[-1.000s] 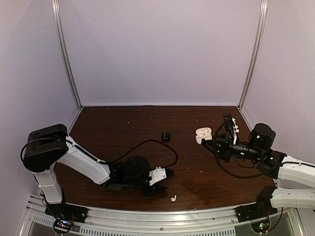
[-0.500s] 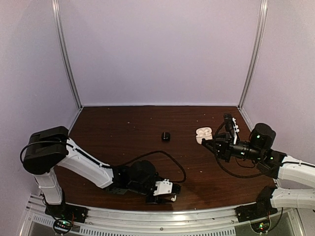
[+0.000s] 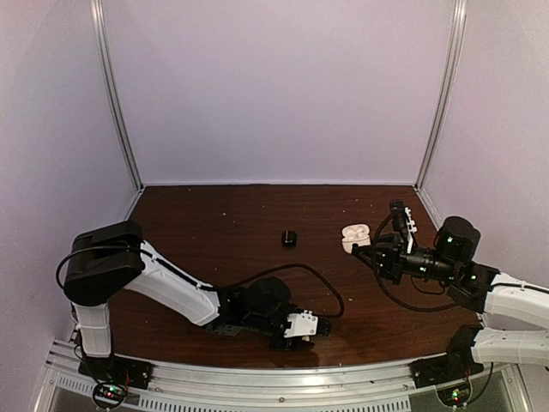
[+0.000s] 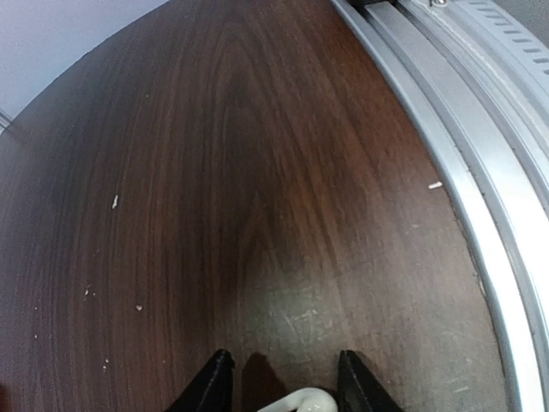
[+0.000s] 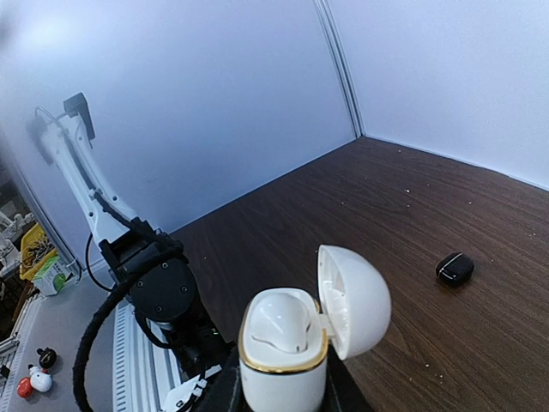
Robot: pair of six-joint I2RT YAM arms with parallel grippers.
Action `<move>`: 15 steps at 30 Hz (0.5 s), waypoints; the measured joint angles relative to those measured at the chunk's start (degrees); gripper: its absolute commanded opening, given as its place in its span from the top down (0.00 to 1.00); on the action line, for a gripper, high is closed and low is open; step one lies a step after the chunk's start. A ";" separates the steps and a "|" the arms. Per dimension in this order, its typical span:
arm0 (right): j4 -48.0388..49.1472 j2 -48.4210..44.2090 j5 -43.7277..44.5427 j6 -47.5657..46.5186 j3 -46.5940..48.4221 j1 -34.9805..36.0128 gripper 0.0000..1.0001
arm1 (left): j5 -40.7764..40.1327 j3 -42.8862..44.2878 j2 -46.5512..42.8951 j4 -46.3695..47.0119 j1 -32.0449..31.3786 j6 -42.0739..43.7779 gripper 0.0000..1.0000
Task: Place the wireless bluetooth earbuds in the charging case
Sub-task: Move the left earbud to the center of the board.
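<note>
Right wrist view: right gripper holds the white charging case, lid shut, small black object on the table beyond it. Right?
Not quite: the lid is open, swung back on its hinge, as the right wrist view shows. The rest holds: the right gripper grips the white charging case, and the small black object lies on the table beyond it.

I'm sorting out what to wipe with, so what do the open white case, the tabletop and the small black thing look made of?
The white charging case: glossy moulded plastic, by its soft highlights, with a gold-coloured rim band, perhaps metallised. The tabletop: dark wood-grain, likely veneer or laminate, faintly sheened. The small black thing: shiny, probably plastic.
</note>
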 measured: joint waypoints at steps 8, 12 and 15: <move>0.00 -0.02 0.00 0.07 0.00 -0.13 1.00 | -4.35 4.02 2.91 -0.20 3.72 -5.09 0.63; 0.02 -0.02 0.00 0.07 0.00 -0.13 1.00 | -6.95 6.69 4.46 -1.42 6.91 -9.35 0.64; 0.00 -0.02 0.02 0.07 -0.02 -0.13 1.00 | -8.20 8.02 4.74 -3.28 9.35 -13.22 0.63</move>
